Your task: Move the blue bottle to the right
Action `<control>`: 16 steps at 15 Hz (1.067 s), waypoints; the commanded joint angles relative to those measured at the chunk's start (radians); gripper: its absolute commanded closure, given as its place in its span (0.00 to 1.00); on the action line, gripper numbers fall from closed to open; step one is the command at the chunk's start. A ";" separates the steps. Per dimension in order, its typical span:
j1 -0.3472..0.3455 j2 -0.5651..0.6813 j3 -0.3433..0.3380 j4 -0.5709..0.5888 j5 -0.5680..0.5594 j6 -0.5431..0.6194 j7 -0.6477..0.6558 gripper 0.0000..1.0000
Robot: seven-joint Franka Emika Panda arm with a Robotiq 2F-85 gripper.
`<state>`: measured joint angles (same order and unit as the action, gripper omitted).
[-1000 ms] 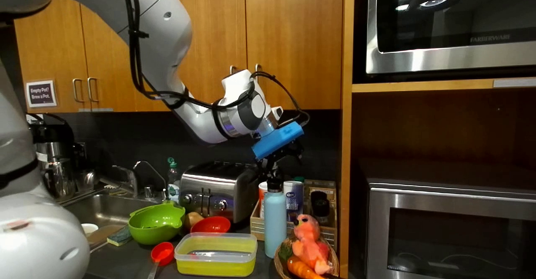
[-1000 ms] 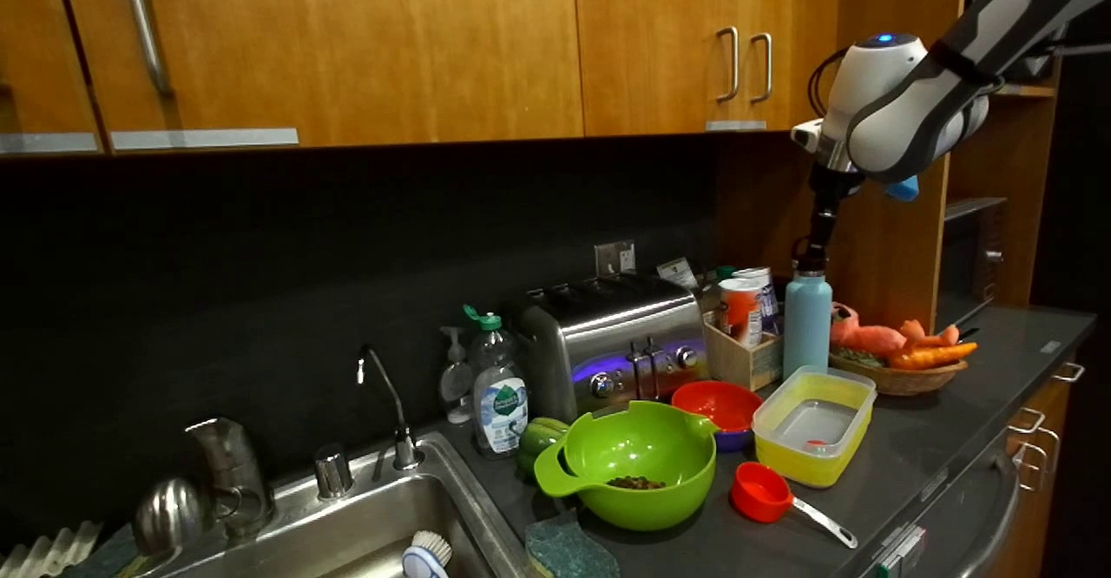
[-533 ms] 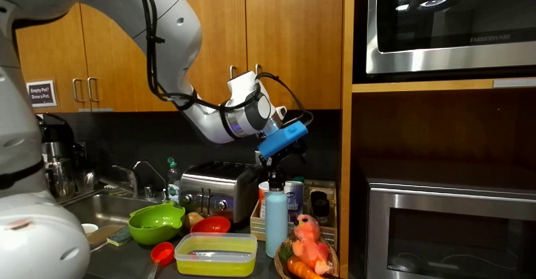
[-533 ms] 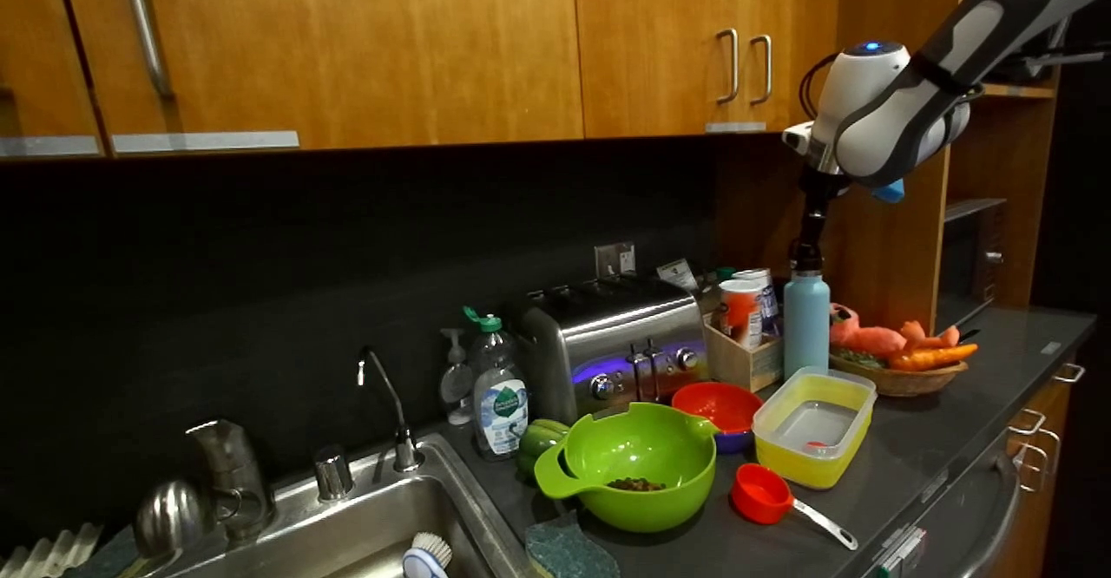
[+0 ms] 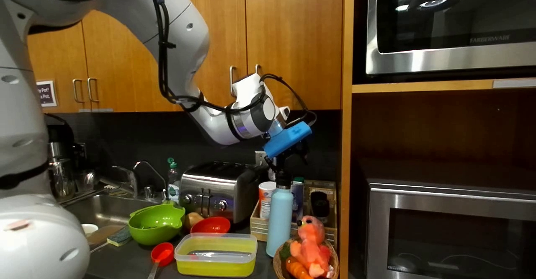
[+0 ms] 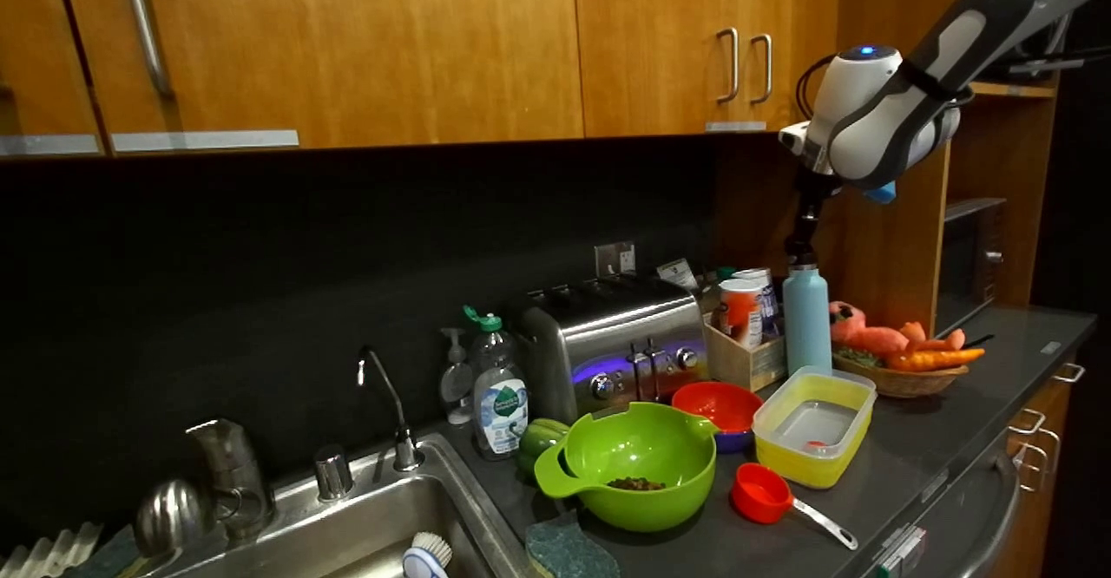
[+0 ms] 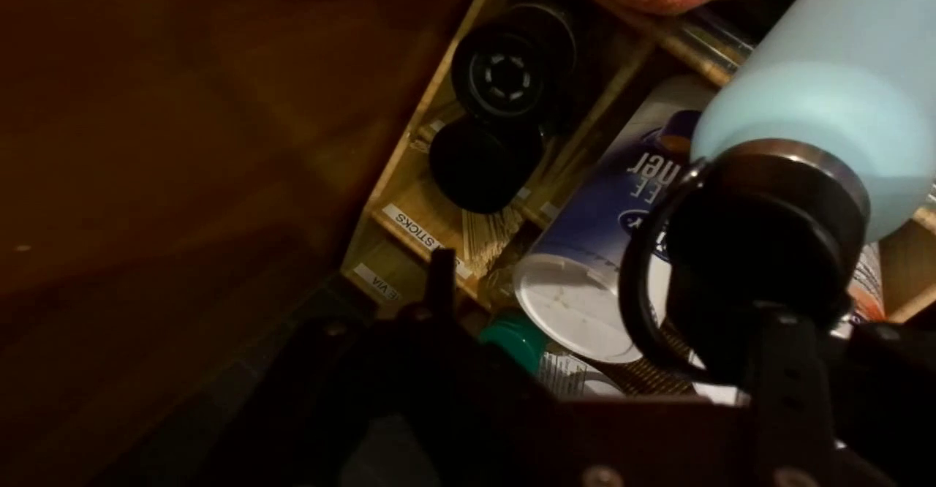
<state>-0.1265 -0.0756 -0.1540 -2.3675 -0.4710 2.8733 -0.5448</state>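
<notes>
The blue bottle (image 5: 280, 222) stands on the counter with a slight lean, its top towards the right in an exterior view. Its dark cap with the loop handle (image 7: 636, 282) shows large in the wrist view. My gripper (image 7: 613, 284) is over the bottle's top with its jaws apart. One of its fingers (image 7: 790, 370) overlaps the cap, and whether it touches cannot be told. The opposite finger (image 7: 442, 282) is well away from the cap, and part of the loop lies in the gap. In an exterior view the blue bottle (image 6: 807, 322) is directly under the gripper.
Beside the bottle is a basket (image 5: 279, 266) with a pink plush toy (image 5: 312, 241) and carrots. A wooden organizer (image 6: 746, 363) with canisters stands behind. A yellow container (image 6: 811, 452) is in front, and a toaster (image 5: 213, 191) is nearby. A cabinet panel (image 5: 346, 166) rises at the right.
The arm has shifted right in an exterior view. The bottle's top has gone with it, so the bottle has gone from upright to leaning. The toy and carrots in the basket have shifted slightly.
</notes>
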 commanded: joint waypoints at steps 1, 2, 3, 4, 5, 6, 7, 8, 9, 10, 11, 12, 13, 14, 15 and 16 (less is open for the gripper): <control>-0.011 0.033 -0.003 0.014 -0.007 0.026 -0.005 0.57; -0.012 0.034 -0.003 0.013 -0.006 0.028 -0.004 0.64; -0.013 0.034 -0.005 0.011 -0.005 0.029 -0.004 0.71; -0.014 0.036 -0.006 0.011 -0.006 0.030 -0.004 0.79; -0.015 0.037 -0.007 0.010 -0.004 0.031 -0.004 0.85; -0.017 0.037 -0.009 0.009 -0.004 0.030 -0.004 0.94; -0.017 0.038 -0.010 0.008 -0.002 0.030 -0.004 0.99; -0.018 0.037 -0.012 0.007 -0.002 0.030 -0.003 1.00; -0.018 0.036 -0.013 0.005 -0.002 0.030 -0.001 1.00; -0.019 0.035 -0.013 0.004 -0.003 0.031 0.000 0.99; -0.019 0.030 -0.013 0.003 -0.003 0.031 0.002 0.99; -0.018 0.026 -0.011 0.002 0.001 0.033 0.005 0.98; -0.017 0.022 -0.010 0.001 -0.001 0.034 0.009 0.98; -0.017 0.019 -0.009 0.000 -0.003 0.035 0.014 0.98; -0.015 0.014 -0.007 -0.002 -0.004 0.036 0.017 0.98; -0.014 0.008 -0.005 -0.003 -0.005 0.035 0.021 0.98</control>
<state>-0.1371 -0.0468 -0.1656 -2.3658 -0.4696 2.8926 -0.5374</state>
